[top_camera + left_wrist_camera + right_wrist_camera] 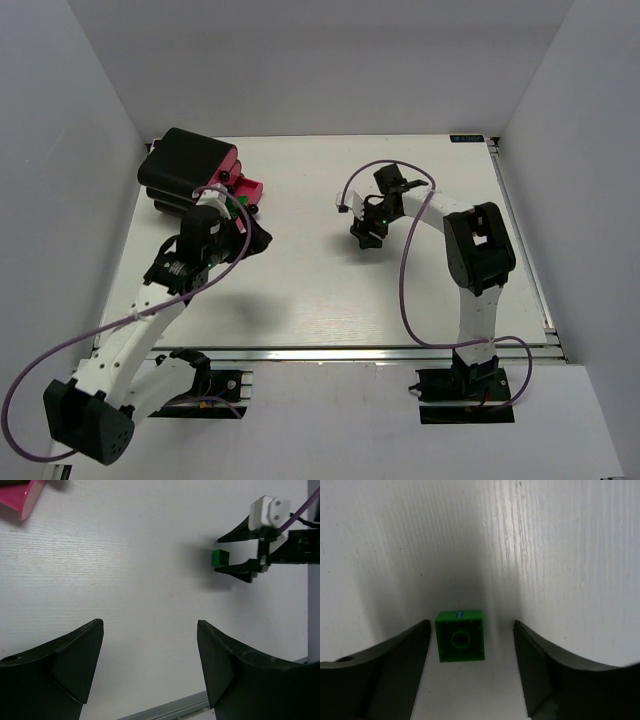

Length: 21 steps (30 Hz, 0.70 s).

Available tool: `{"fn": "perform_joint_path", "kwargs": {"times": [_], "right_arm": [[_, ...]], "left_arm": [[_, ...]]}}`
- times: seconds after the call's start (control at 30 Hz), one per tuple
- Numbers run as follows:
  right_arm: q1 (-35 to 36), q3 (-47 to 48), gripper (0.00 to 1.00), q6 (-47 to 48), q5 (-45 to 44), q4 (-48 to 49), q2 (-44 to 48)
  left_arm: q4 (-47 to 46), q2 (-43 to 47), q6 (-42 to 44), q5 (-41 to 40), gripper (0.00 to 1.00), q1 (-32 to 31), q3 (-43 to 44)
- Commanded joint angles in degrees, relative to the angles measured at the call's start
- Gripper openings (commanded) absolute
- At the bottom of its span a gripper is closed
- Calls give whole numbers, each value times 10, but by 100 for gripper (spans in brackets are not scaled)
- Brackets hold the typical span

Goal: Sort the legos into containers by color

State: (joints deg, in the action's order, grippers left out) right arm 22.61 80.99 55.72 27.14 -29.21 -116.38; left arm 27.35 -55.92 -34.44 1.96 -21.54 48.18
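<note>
The left arm (140,328) and right arm (478,315) have white links and black joint housings. A lilac cable (402,282) loops along each. Fingers (70,655) are matte black wedges. A white block (270,511) at two o'clock in the left wrist view has two holes.

No text, brand or number can be read in any of the views.

Two marks may carry writing. A small dark sticker (466,138) sits at the far right edge of the white table (330,290) in the top view, with pale specks on it that are too small to make out. In the right wrist view, a tiny blue mark (459,613) stands on the far edge of the green square plastic brick (460,639). It is too blurred to tell whether it is a letter, a numeral or only a smear.
</note>
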Motion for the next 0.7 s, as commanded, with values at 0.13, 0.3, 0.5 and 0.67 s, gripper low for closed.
{"fn": "perform_joint_path", "kwargs": {"times": [0.13,0.3,0.5,0.67], "right_arm": [[19,63,2,73,27,-65,-8],[56,156,0,71,102,-124,-19],[145,290,0,-189,160,85,-95],[214,391,0,-388,46,314,-183]], "left_arm": [[69,110,-58,-72,85,2,-20],[105,178,-89,-121,85,2,-34],[146,244,-147,-180,85,2,-50],[170,262,-172,-186,86,2,-43]]}}
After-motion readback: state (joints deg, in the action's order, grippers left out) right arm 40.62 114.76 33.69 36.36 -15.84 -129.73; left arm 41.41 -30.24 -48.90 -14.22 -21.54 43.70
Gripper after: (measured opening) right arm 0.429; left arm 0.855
